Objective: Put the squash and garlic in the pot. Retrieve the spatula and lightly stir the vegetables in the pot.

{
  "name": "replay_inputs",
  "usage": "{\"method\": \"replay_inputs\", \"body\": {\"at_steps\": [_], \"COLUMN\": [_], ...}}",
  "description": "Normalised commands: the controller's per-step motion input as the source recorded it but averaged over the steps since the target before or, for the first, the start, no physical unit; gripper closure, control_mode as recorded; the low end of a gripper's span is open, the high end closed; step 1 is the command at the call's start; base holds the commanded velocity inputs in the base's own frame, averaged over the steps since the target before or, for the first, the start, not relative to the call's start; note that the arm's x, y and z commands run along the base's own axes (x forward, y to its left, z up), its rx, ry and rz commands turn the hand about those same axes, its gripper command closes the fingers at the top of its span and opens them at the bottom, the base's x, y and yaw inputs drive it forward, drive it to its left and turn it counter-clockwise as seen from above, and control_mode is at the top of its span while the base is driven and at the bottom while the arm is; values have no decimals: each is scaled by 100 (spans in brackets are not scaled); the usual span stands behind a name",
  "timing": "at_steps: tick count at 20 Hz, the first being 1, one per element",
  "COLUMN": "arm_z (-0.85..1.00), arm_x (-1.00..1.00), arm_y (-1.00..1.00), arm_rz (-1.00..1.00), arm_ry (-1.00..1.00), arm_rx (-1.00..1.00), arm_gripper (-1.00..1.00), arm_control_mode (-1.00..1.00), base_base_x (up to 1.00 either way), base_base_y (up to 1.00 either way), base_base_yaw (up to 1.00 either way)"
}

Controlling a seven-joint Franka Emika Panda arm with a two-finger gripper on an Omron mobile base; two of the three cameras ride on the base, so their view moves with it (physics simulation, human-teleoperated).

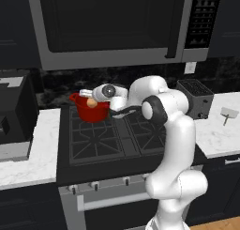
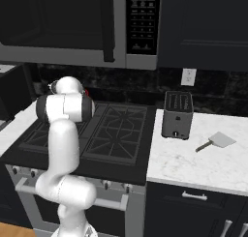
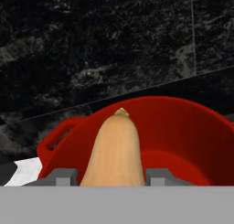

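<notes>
- The gripper (image 3: 112, 175) is closed partway on the squash (image 3: 114, 150), one finger (image 3: 61, 176) at each side of it.
- The squash (tan, stem end forward) hangs over the red pot (image 1: 91, 109).
- The pot sits on the stove's (image 1: 108, 140) rear left burner.
- The spatula (image 2: 215, 141) lies on the counter (image 2: 203, 158) right of the toaster (image 2: 177, 115).

Glossy red pot (image 3: 183, 127); smooth matt tan squash (image 3: 114, 150); white marble-look counter (image 2: 193, 163); dark brushed-metal toaster (image 2: 177, 115); speckled black stone backsplash (image 3: 91, 45).
</notes>
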Motion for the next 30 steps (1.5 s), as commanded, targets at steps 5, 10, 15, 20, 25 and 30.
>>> {"method": "replay_inputs", "body": {"at_steps": [5,10,15,20,25,30], "arm_z": [-5,-3,14,58,42,19], "arm_x": [35,30,2,0,-19,-82], "arm_y": [1,1,0,0,0,-4], "arm_rz": [0,0,0,0,0,0], "arm_ry": [0,0,-1,-7,-7,-7], "arm_rx": [0,0,0,0,0,0], "arm_gripper": [100,-100,-100,-100,-100,-100], "arm_control_mode": [-100,-100,-100,-100,-100,-100], "base_base_x": [0,0,0,0,0,0], "base_base_y": [0,0,0,0,0,0], "base_base_yaw": [0,0,0,0,0,0]}}
